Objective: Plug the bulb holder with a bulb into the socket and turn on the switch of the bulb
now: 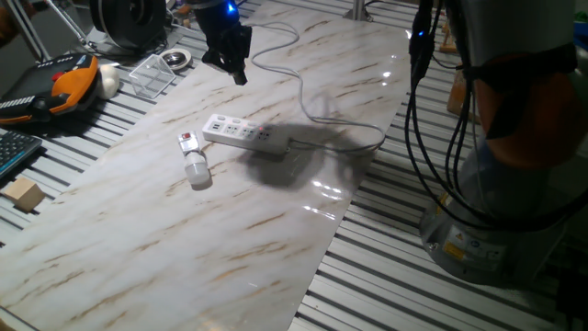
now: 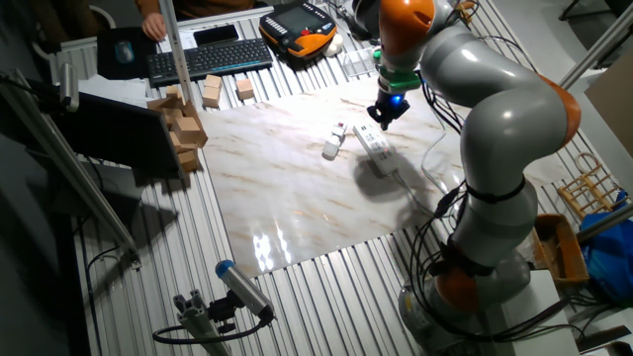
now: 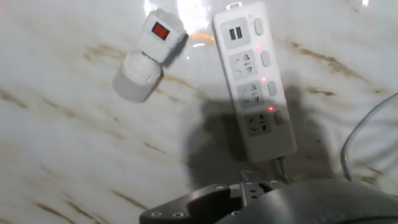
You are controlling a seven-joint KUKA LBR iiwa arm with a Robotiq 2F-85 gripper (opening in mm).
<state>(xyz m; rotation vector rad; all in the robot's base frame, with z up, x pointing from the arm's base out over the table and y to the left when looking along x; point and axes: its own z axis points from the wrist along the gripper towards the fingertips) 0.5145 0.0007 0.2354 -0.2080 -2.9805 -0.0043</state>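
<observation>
The bulb holder (image 1: 188, 142) lies on its side on the marble board, with its red switch (image 1: 187, 139) facing up and the bulb (image 1: 198, 173) pointing toward the front. The socket (image 1: 243, 133), a long white strip, lies just to its right, apart from it. In the hand view the holder (image 3: 161, 34), switch (image 3: 160, 31) and bulb (image 3: 137, 76) lie left of the socket (image 3: 255, 81). My gripper (image 1: 239, 72) hangs well above and behind the strip and holds nothing. Its jaws are too dark to read. The other fixed view shows my gripper (image 2: 384, 114) above the socket (image 2: 374, 144).
The strip's pale cable (image 1: 317, 101) loops back across the board. A clear plastic box (image 1: 152, 74), a cream ball (image 1: 108, 81) and an orange pendant (image 1: 64, 83) sit at the back left. A wooden block (image 1: 25, 195) lies left. The robot base (image 1: 514, 184) stands right.
</observation>
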